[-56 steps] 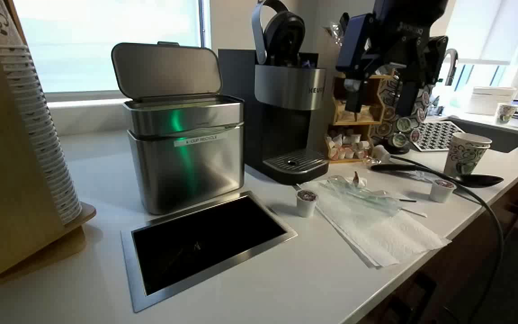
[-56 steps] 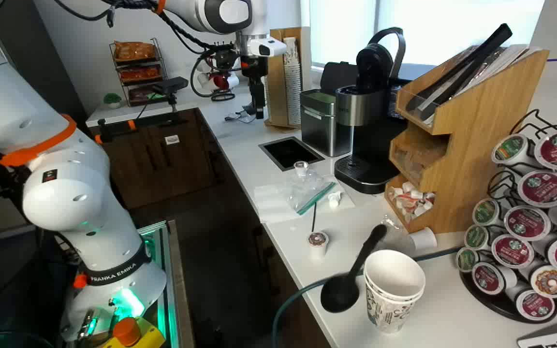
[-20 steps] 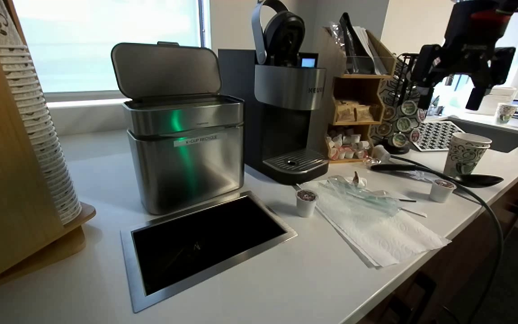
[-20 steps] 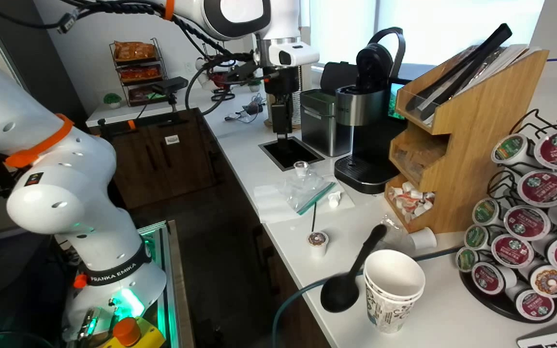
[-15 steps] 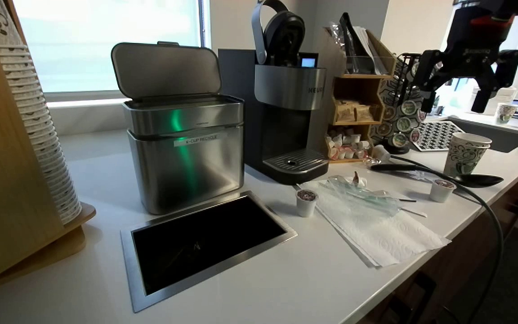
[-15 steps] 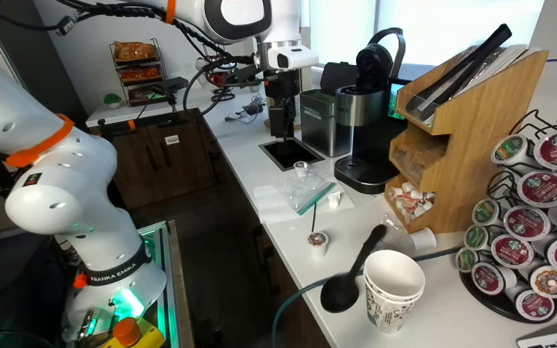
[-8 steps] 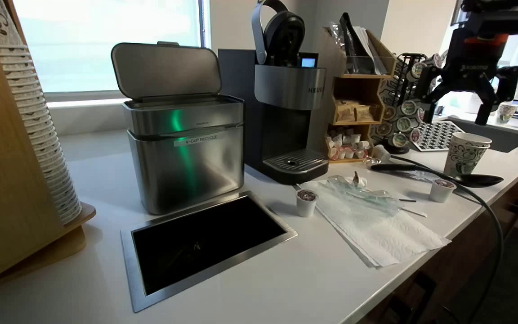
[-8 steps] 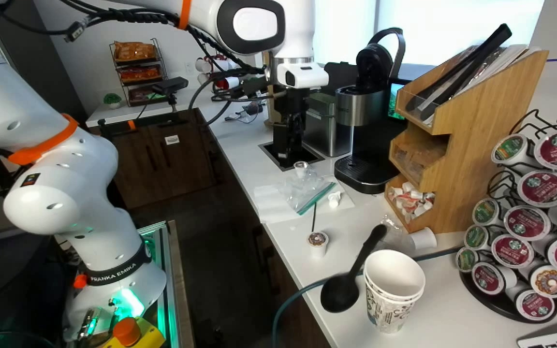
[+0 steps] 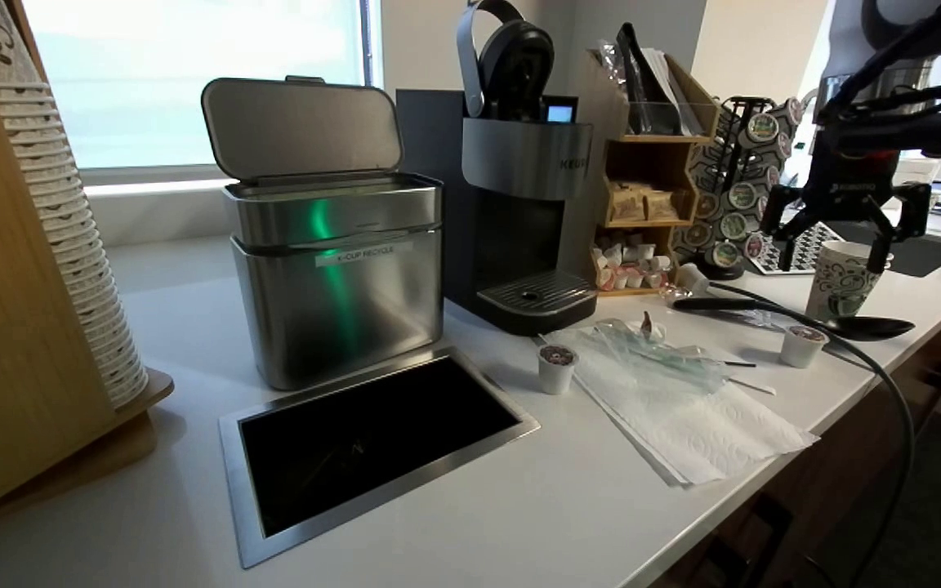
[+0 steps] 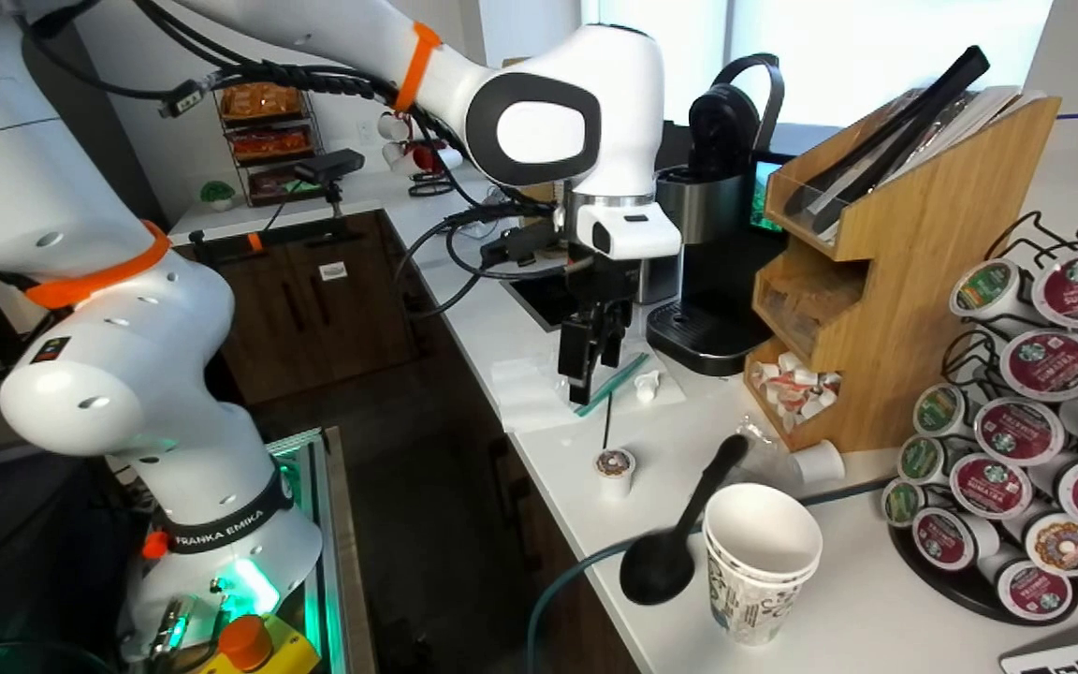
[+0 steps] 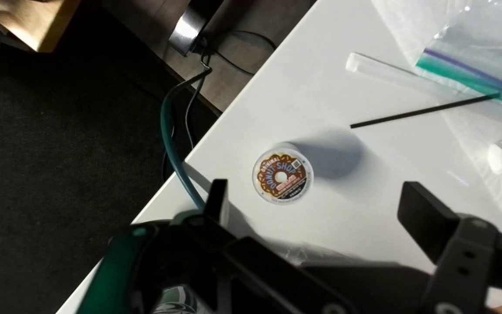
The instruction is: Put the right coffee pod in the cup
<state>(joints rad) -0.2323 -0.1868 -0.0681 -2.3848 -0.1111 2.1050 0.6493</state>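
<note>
the cup (image 10: 752, 599) is paper, with curly swirls outside and a white inside, and it is two cups, one sitting in the other. in an exterior view, at one o'clock from it, a wood shelf (image 10: 969, 234) holds long black and white things (image 10: 923, 112) up top, brown packets (image 9: 646, 204) in the middle and tiny tubs (image 10: 796, 386) at the bottom. at two o'clock, a black rack (image 10: 947, 588) holds lots of pods (image 10: 993, 487), and some lids say sumatra. a shiny bin (image 9: 340, 310) has its top up and a label (image 9: 364, 255) that says k-cup recycle, but what is inside is hidden. about three o'clock from the bin, the coffee machine (image 9: 519, 159) has a name that starts with keu. the gripper (image 9: 832, 256) says robotiq; its two fingers (image 11: 427, 218) are spread wide and hang above the white counter (image 9: 568, 474). the coffee pod (image 10: 614, 473) stands upright on the counter, apart from the fingers, at ten o'clock from the cup. it is small and white, with a flat round lid that shows a brown donut and says original donut shop. one more pod (image 9: 556, 371) stands at nine o'clock from it in an exterior view.
</note>
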